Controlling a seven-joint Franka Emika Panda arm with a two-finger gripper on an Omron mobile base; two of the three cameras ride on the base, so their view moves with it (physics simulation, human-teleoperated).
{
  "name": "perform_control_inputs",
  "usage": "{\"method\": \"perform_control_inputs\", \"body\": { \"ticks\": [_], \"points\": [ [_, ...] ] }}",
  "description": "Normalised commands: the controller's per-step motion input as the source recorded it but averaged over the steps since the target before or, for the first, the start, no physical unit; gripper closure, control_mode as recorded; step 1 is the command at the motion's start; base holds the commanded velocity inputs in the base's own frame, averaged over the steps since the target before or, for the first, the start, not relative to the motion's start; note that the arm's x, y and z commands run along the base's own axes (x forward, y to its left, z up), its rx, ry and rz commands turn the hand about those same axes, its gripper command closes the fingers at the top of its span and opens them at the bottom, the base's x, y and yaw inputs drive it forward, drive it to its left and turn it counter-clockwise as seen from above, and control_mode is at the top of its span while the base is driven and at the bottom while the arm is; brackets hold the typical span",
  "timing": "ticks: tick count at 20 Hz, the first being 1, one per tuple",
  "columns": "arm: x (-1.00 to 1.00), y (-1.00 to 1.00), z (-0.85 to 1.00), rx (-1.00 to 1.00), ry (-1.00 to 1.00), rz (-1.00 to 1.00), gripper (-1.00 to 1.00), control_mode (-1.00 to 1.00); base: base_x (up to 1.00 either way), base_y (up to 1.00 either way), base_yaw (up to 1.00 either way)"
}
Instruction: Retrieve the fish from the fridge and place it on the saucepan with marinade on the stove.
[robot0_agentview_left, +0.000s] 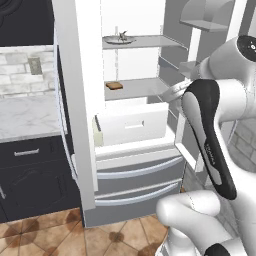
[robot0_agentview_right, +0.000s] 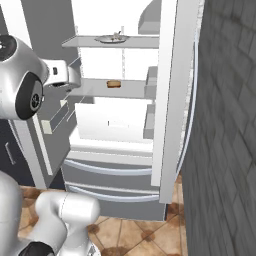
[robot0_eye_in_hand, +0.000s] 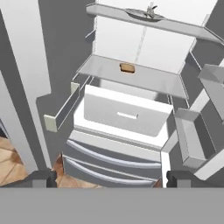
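The fridge (robot0_agentview_left: 135, 170) (robot0_agentview_right: 110, 171) (robot0_eye_in_hand: 109, 154) stands in front of me with both upper doors swung open and its white interior showing. The fish (robot0_agentview_left: 121, 36) (robot0_agentview_right: 117, 35) (robot0_eye_in_hand: 151, 9), small and silvery-grey, lies on a shallow plate (robot0_agentview_left: 112, 41) (robot0_agentview_right: 102, 39) (robot0_eye_in_hand: 133, 13) on the upper shelf. My gripper (robot0_eye_in_hand: 109, 178) is open with nothing between its fingers. It hangs well short of the shelves, high up, and looks down at them. The saucepan, marinade and stove are out of view.
A small brown block (robot0_agentview_left: 114, 86) (robot0_agentview_right: 114, 84) (robot0_eye_in_hand: 127, 68) sits on the middle shelf. Below it is a white crisper drawer (robot0_agentview_left: 132, 125) (robot0_eye_in_hand: 127, 116). Door bins (robot0_eye_in_hand: 192, 135) jut out on the right. A marble counter (robot0_agentview_left: 25, 115) lies left; a brick wall (robot0_agentview_right: 225, 125) closes the right.
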Motion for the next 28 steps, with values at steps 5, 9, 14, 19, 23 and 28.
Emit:
{"method": "perform_control_inputs", "body": {
  "ticks": [5,9,14,19,23,28],
  "points": [
    [0.08,0.18,0.00,0.00,0.00,-0.07,-1.00,-1.00,0.00,0.00,0.00],
    [0.12,0.06,0.00,0.00,0.00,-0.12,-1.00,-1.00,0.00,0.00,0.00],
    [0.36,-0.07,0.00,0.01,0.00,-0.06,-1.00,-1.00,0.00,0.00,0.00],
    [0.48,-0.27,0.00,0.06,0.00,0.00,-1.00,-1.00,0.00,0.00,0.00],
    [-0.31,0.01,-0.19,0.00,0.04,0.00,-1.00,-1.00,0.00,0.00,0.00],
    [-0.11,0.05,-0.13,-0.02,0.01,0.00,-1.00,-1.00,0.00,0.00,0.00]
  ]
}}
